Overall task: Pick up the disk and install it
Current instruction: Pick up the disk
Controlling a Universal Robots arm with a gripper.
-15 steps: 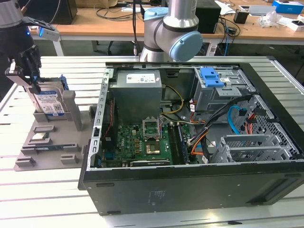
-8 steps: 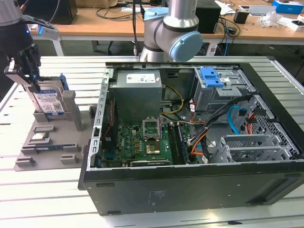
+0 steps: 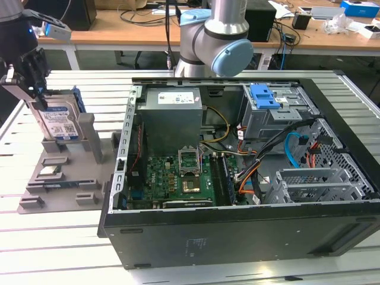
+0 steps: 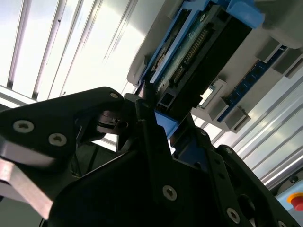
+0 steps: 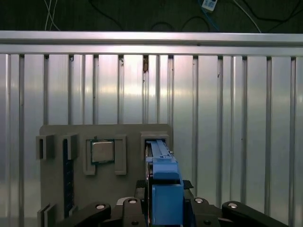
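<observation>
Open computer case (image 3: 237,237) beside grey parts holder (image 3: 89,178) on slatted table (image 3: 53,249).

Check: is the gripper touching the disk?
Touching. In the second wrist view the gripper has both fingers clamped against the blue bracket of the disk.

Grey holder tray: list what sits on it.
The disk stands upright in its slot, gripper clamped on its top edge; a processor chip lies flat beside it. The slot floor beneath the disk is covered.
</observation>
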